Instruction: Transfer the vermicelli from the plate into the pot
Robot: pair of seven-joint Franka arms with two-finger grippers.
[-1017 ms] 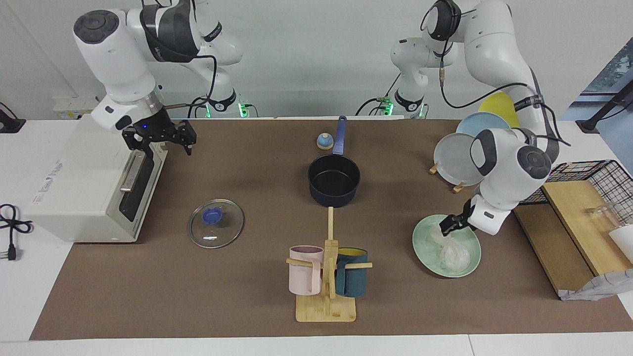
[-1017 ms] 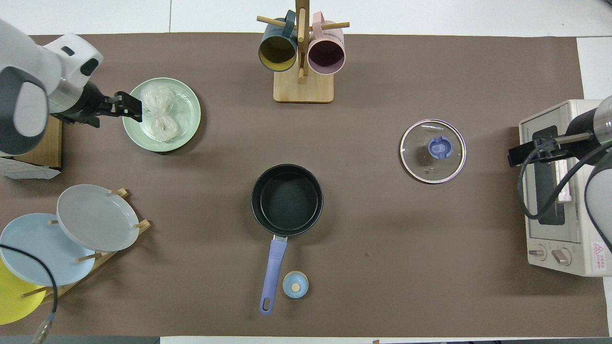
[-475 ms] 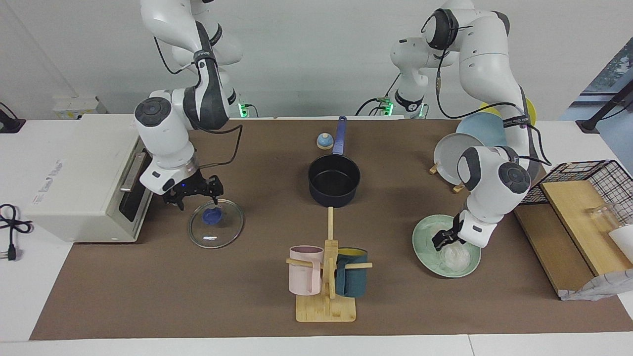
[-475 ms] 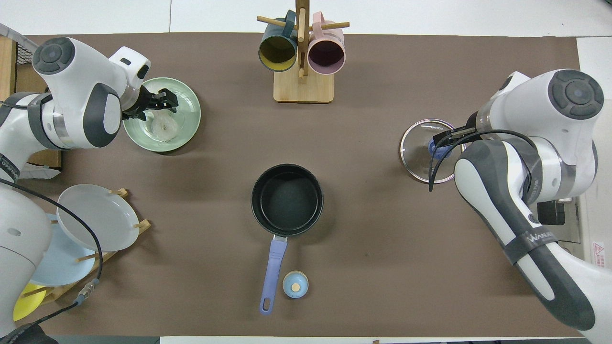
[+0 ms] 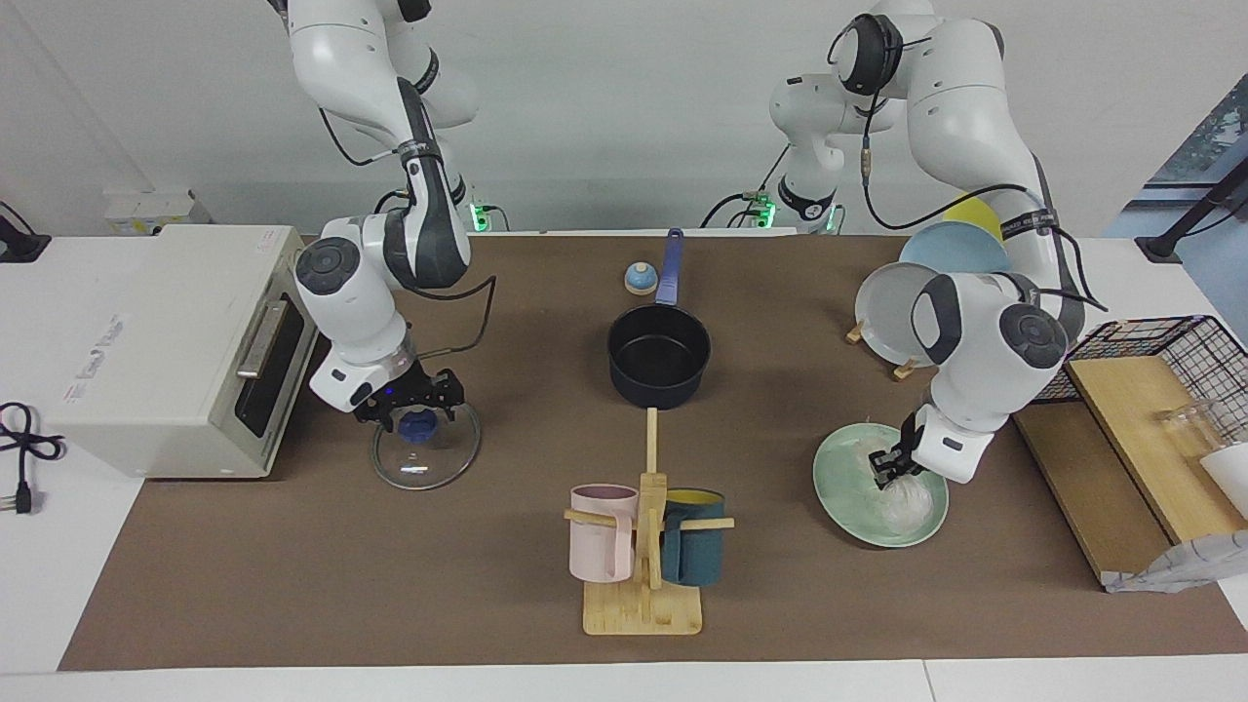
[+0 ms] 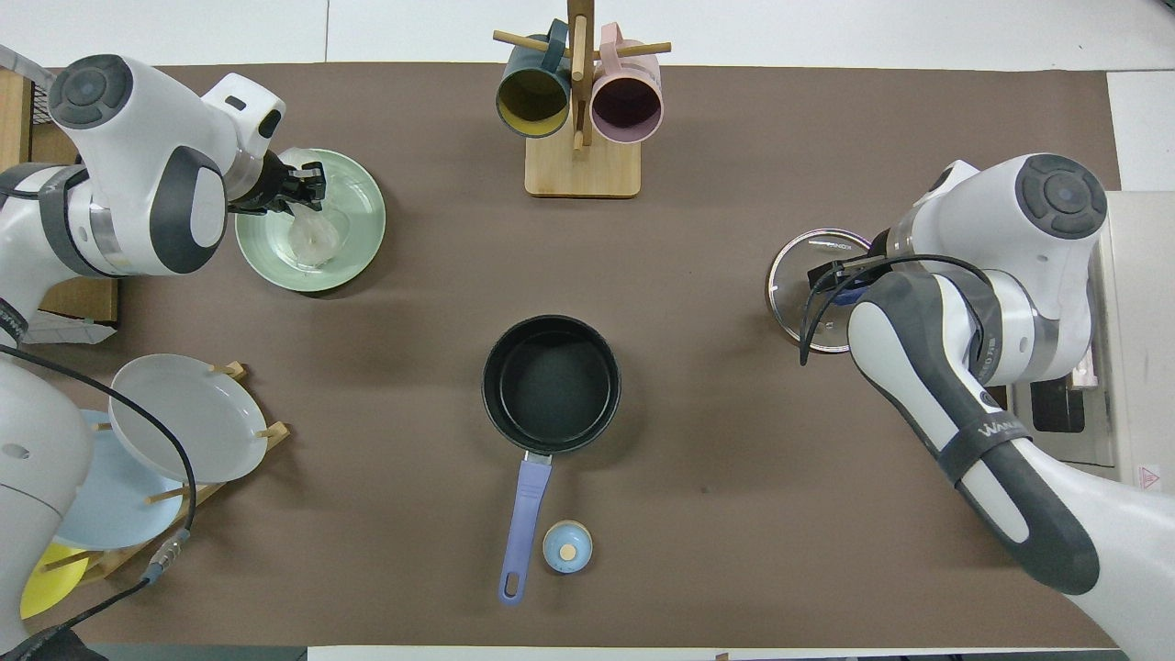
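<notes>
Now the vermicelli (image 5: pixel 902 499) on the plate (image 5: pixel 846 492), lower right, is clamped by the left claw (image 5: pixel 889 471); the right claw (image 5: pixel 417 409), spread apart, is held over the lid (image 5: pixel 425 458).

The right arm (image 6: pixel 987 441) bears the word "WANA…" on a dark band; a red warning sticker on the toaster oven (image 6: pixel 1143 477) is unreadable.

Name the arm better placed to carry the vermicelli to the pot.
Left: its hand is down on the vermicelli in the plate. The right hand is at the glass lid, away from the pot.
</notes>
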